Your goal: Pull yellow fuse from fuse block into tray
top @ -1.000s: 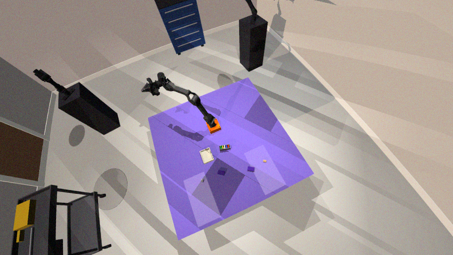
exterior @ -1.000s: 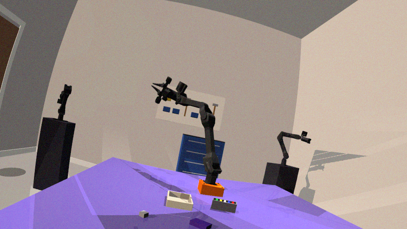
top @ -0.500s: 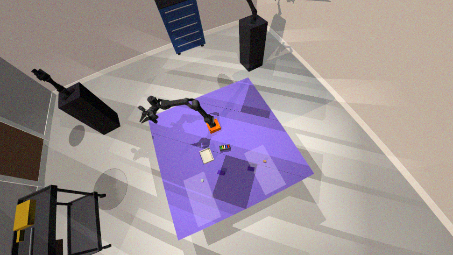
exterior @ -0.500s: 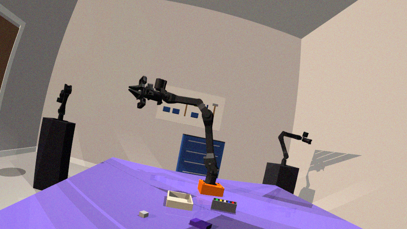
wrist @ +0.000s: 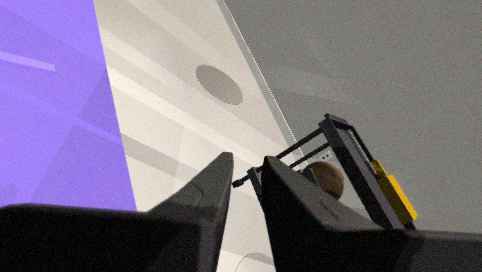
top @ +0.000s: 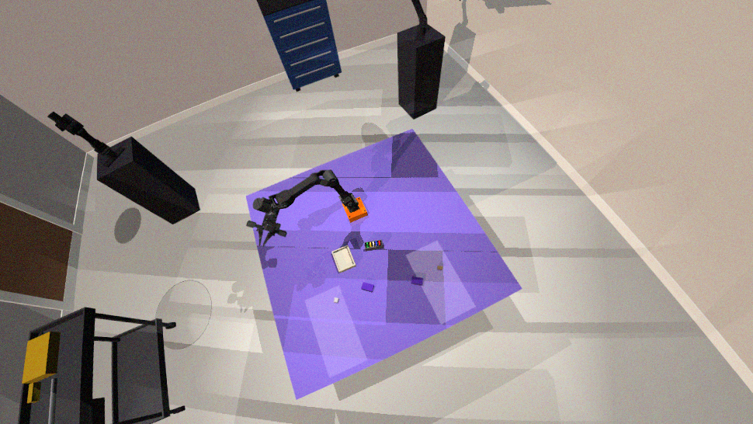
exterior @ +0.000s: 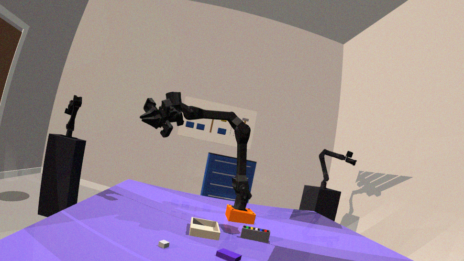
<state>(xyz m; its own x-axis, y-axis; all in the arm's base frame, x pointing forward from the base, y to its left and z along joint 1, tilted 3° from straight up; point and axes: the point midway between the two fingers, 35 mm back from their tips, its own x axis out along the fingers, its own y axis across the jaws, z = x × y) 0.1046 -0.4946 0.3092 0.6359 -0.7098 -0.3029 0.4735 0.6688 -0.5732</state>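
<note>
The grey fuse block (top: 373, 248) (exterior: 255, 233) stands on the purple table (top: 437, 210) (exterior: 113, 220) with a row of coloured fuses in its top. The yellow fuse (exterior: 250, 228) sits in the block near its left end. The cream tray (top: 336, 262) (exterior: 204, 233) stands empty just left of the block. My gripper (top: 263, 239) (exterior: 144, 115) (wrist: 247, 164) is high in the air beyond the table's left edge, far from block and tray. Its fingers stand close together with nothing between them.
The arm's orange base (top: 359, 211) (exterior: 240, 214) is behind the block. Two purple blocks (top: 367, 286) (top: 417, 280), a white cube (top: 336, 300) (exterior: 163, 244) and a small tan cube (top: 439, 267) lie nearer the front. A black rack (wrist: 350, 165) stands on the floor.
</note>
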